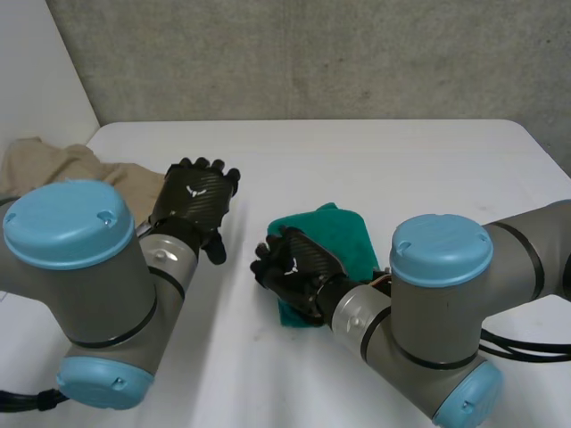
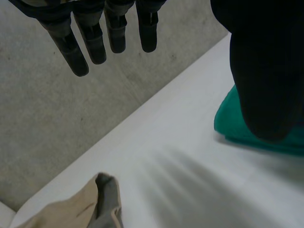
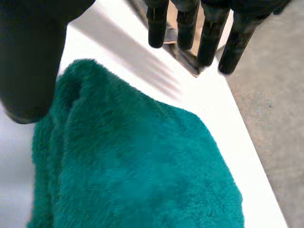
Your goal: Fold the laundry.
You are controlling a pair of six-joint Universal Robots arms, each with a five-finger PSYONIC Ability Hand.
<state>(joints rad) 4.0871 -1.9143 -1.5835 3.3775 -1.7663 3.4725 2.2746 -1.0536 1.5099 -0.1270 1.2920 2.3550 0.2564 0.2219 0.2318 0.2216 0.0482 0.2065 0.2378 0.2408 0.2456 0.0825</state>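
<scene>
Showed, nearest, one right hand, fingers straight, thumb apart, holding nothing, over the near edge of one folded teal towel at mid-table. Showed beyond it one left hand, likewise straight-fingered and empty, beside one crumpled beige garment at the white table's far left.

Head camera above, behind; wrist cameras close; green towel in all.

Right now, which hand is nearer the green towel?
Right. The right hand is over the towel's near edge. The left hand is apart from it, off to the side next to the beige cloth.
</scene>
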